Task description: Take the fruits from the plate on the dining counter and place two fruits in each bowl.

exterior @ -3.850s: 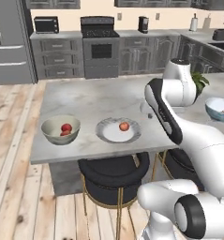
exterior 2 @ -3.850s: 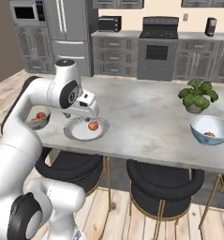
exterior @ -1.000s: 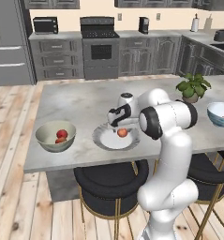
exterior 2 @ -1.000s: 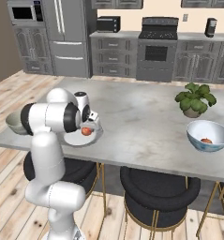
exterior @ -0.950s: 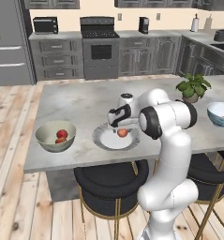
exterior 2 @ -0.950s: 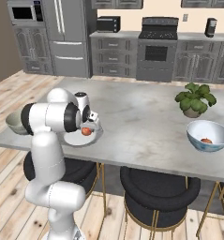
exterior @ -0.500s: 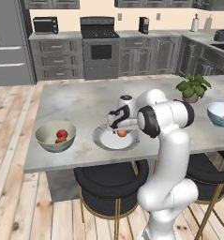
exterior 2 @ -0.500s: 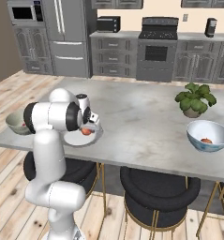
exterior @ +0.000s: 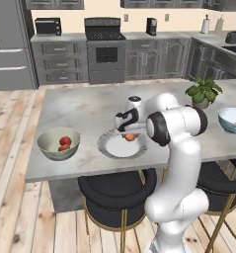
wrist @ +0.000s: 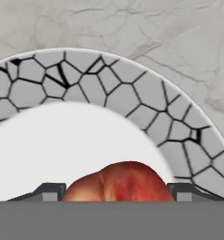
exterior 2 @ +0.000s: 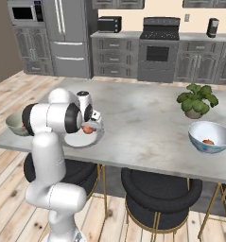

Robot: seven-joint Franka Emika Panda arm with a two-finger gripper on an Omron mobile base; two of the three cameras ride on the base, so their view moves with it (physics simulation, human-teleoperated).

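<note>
Counting fruit, I am seeing two in the beige bowl (exterior: 59, 144), one in the blue bowl (exterior 2: 211, 136), and the last fruit (exterior: 130, 137) held between my fingers just above the plate (exterior: 110, 148) on the counter (exterior: 85, 104), so I am judging one transfer left. My gripper (exterior: 128, 131) is sitting low over the plate; in the hand view its finger tips (wrist: 47, 191) are flanking the fruit on either side, and they are holding it.

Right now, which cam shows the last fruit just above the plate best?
Hand view: the fruit sits large between the fingertips just above the plate. In the left base view it is small beside the gripper; in the right base view it is partly hidden.
</note>
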